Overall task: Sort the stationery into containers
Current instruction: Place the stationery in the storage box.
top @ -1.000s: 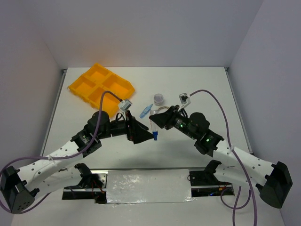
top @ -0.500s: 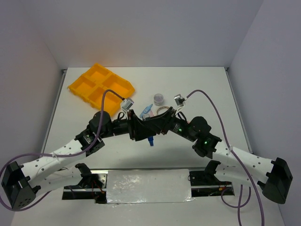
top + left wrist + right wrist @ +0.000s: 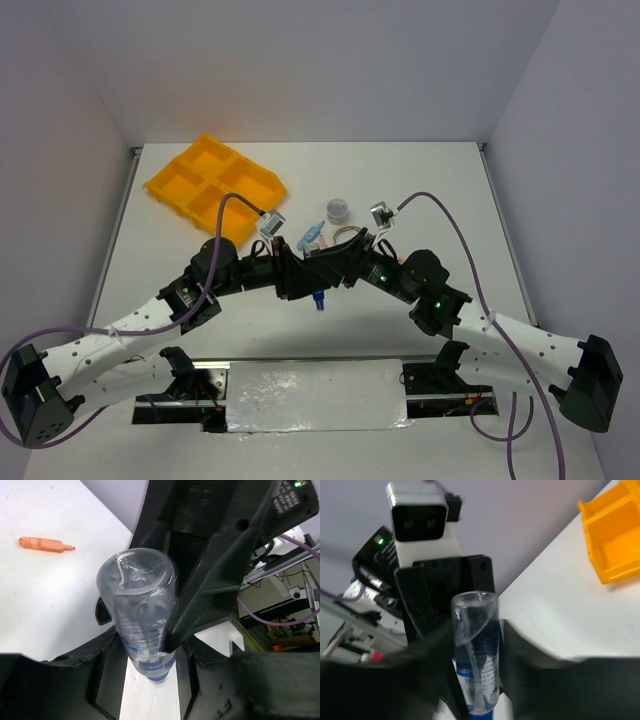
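Note:
The blue-and-white tube (image 3: pixel 319 297) hangs cap-down above the table's middle, where both grippers meet. My right gripper (image 3: pixel 325 270) is opening around the tube (image 3: pixel 475 630) in its wrist view. My left gripper (image 3: pixel 306 280) has its jaws against the sides of the same tube (image 3: pixel 140 595); the left gripper (image 3: pixel 150 652) grips near the blue cap end. The orange-yellow tray (image 3: pixel 215 180) lies at the back left, and a corner of the tray (image 3: pixel 612 545) shows in the right wrist view. An orange piece (image 3: pixel 45 544) lies on the table.
Just behind the grippers are a small grey-topped jar (image 3: pixel 339 209), a light-blue piece (image 3: pixel 310 237) and a beige tape ring (image 3: pixel 347 234). White walls close in the table on the left, the back and the right.
My left gripper's jaws have closed from wide open onto the tube. The right gripper has shifted slightly left, and is opening around the tube.

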Controlling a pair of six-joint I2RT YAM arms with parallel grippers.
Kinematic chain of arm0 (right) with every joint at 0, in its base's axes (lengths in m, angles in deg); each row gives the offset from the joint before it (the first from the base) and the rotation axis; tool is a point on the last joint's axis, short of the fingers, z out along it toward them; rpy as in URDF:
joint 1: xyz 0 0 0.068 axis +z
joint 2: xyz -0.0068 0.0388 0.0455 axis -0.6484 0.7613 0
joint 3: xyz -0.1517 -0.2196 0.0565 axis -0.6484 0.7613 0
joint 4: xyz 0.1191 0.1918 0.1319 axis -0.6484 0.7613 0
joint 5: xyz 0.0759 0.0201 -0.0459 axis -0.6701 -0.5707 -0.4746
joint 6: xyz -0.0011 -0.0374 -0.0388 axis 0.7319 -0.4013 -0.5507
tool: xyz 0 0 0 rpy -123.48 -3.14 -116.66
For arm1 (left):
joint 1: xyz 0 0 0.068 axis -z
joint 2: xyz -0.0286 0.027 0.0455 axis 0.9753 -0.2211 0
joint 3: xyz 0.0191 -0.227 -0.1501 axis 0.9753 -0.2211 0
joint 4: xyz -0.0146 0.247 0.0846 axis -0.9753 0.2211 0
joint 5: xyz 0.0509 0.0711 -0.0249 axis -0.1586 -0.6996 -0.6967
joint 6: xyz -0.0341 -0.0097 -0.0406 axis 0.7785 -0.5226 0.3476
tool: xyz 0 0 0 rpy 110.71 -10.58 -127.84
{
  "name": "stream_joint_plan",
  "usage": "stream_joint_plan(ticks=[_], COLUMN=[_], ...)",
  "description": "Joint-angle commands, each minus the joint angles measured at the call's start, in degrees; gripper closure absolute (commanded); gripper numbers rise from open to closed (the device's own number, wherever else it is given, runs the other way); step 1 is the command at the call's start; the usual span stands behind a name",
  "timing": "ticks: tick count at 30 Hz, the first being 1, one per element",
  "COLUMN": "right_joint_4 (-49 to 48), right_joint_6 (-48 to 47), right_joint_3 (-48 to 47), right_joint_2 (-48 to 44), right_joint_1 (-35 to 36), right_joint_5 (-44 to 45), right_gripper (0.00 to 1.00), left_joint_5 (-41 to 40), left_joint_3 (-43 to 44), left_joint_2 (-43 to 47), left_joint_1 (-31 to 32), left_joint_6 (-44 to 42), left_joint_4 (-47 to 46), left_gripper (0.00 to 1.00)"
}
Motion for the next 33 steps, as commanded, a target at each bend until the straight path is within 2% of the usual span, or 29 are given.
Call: stream_joint_plan(ticks=[1, 4, 6, 12, 14, 15, 16, 18, 19, 20, 23, 24, 25, 26, 27, 28, 29, 30, 32, 33], right_joint_4=[1.3, 5.9, 10.5, 17.7, 21.5, 26.0, 28.1, 32.1, 32.7, 33.4, 35.2, 36.9, 37.5, 37.9, 37.8, 37.9, 38.0, 37.9, 38.1, 38.2], right_joint_6=[-1.2, -2.3, -2.9, -3.4, -3.4, -3.1, -2.7, -2.2, -2.0, -2.0, -2.7, -2.7, -2.9, -3.2, -3.3, -3.4, -3.2, -3.4, -3.6, -3.7], right_joint_3=[-0.4, -0.3, -0.7, 0.0, -1.1, -1.6, -2.0, -1.9, -1.5, -1.3, -1.7, -2.0, -2.4, -2.5, -2.4, -2.5, -2.4, -2.4, -2.0, -1.9], right_joint_2=[-4.5, -7.6, -8.8, -13.3, -15.1, -15.8, -16.5, -19.1, -20.0, -21.5, -22.8, -23.1, -23.2, -23.5, -23.7, -24.0, -24.1, -24.2, -24.3, -24.1], right_joint_1=[0.3, 0.2, -0.1, -1.7, -1.9, -1.9, -1.8, -1.9, -1.9, -1.9, -1.9, -1.9, -1.9, -1.9, -1.9, -1.9, -2.0, -2.0, -1.9, -1.9], right_joint_5=[7.0, 11.8, 14.5, 21.4, 26.8, 28.8, 30.6, 33.7, 33.9, 33.6, 32.3, 31.6, 31.3, 30.5, 29.6, 28.0, 26.8, 24.5, 22.8, 21.7], right_gripper=[0.33, 0.05, 0.0, 0.0, 0.0, 0.0, 0.0, 0.0, 0.0, 0.0, 0.0, 0.0, 0.0, 0.0, 0.0, 0.0, 0.0, 0.0, 0.0, 0.0], left_joint_5=[-5.6, -9.1, -11.3, -17.7, -25.3, -29.4, -35.0, -36.7, -30.4, -27.3, -24.3, -26.1, -28.3, -31.5, -32.1, -32.5, -32.4, -30.8, -30.4, -28.7], left_joint_3=[2.5, 2.8, 2.9, 5.4, 8.6, 10.3, 14.9, 20.4, 24.9, 27.2, 38.5, 42.0, 50.5, 56.1, 68.4, 74.8, 81.9, 94.4, 104.1, 105.3], left_joint_2=[1.6, 3.0, 3.5, 4.0, 3.1, 2.2, -0.7, -5.0, -10.2, -13.1, -26.9, -30.9, -39.4, -44.0, -49.2, -59.6, -64.6, -73.5, -79.9, -81.7], left_joint_1=[0.2, 0.2, 0.2, 0.2, -0.3, -0.9, -2.0, -9.0, -13.2, -21.8, -34.8, -36.4, -37.7, -40.1, -41.3, -43.7, -44.8, -46.5, -47.6, -49.0], left_joint_6=[-4.7, -6.0, -6.5, -8.0, -8.2, -7.9, -7.6, -6.8, -8.6, -8.9, -8.2, -8.2, -8.2, -8.1, -8.0, -7.3, -7.2, -7.5, -6.8, -6.6], left_joint_4=[6.2, 9.7, 11.0, 17.4, 22.4, 27.7, 31.0, 39.0, 39.4, 39.8, 43.5, 44.8, 47.7, 49.8, 52.2, 57.5, 59.7, 62.8, 63.7, 62.3], left_gripper=[1.0, 1.0, 1.0, 1.0, 1.0, 1.0, 1.0, 1.0, 1.0, 1.0, 1.0, 1.0, 1.0, 1.0, 1.0, 1.0, 1.0, 1.0, 1.0, 1.0])
